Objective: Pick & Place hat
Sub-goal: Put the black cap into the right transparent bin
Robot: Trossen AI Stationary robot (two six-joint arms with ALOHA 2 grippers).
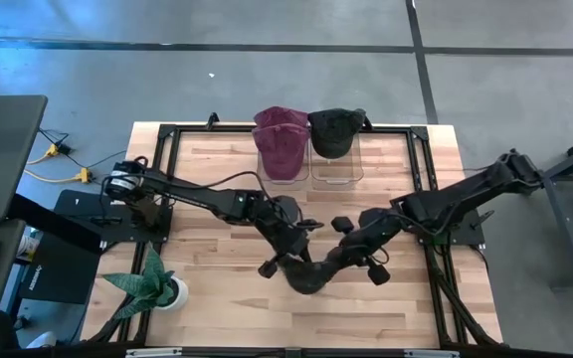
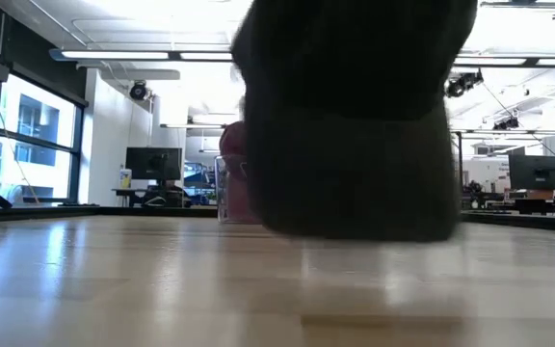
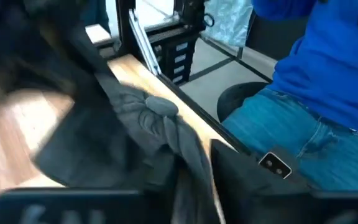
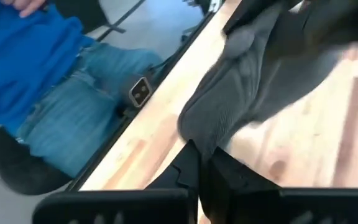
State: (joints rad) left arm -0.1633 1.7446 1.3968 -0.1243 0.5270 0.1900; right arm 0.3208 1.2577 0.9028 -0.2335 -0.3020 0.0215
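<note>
Fabric between both my grippers: a dark grey cloth hat [image 1: 311, 275], hanging low over the light wooden table [image 1: 217, 189]. My left gripper [image 1: 285, 267] is partly open around one side of it, my right gripper [image 1: 341, 257] is clamped on the other. The hat sits close to the table's front edge, well apart from the two clear plastic stands [image 1: 334, 169] at the back, where a maroon hat [image 1: 280, 139] and a black hat [image 1: 334, 129] rest. Bare wood lies between. Its long axis I cannot tell.
</note>
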